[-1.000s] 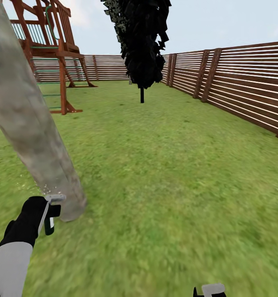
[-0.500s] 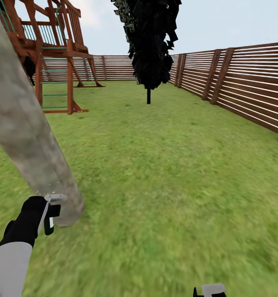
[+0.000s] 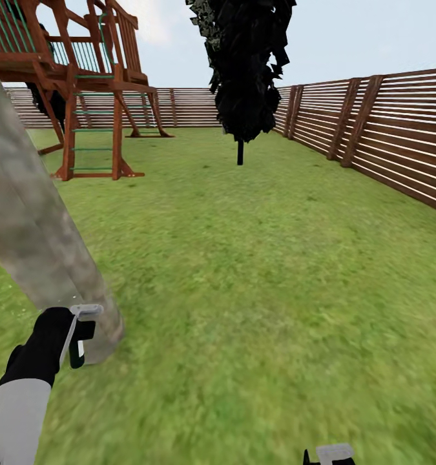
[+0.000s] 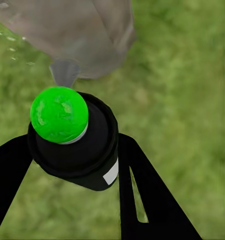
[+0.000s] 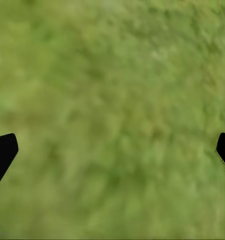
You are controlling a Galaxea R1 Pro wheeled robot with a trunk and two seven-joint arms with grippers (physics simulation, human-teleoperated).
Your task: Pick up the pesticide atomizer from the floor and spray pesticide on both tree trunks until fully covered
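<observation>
At the lower left of the head view, the left gripper [image 3: 81, 336] is clamping the pesticide atomizer [image 4: 75, 140], its green top facing the tree trunk [image 3: 43, 252] just beside it. White speckles seen at the trunk a second ago are now nearly gone; only a few are hanging near the bark in the left wrist view. The whole view has panned, so the camera is turning, not the garden. Judgement: spraying is pausing or ending on this trunk; coverage cannot be confirmed. The right gripper [image 5: 112, 150] is standing open over grass [image 5: 112, 100], empty.
</observation>
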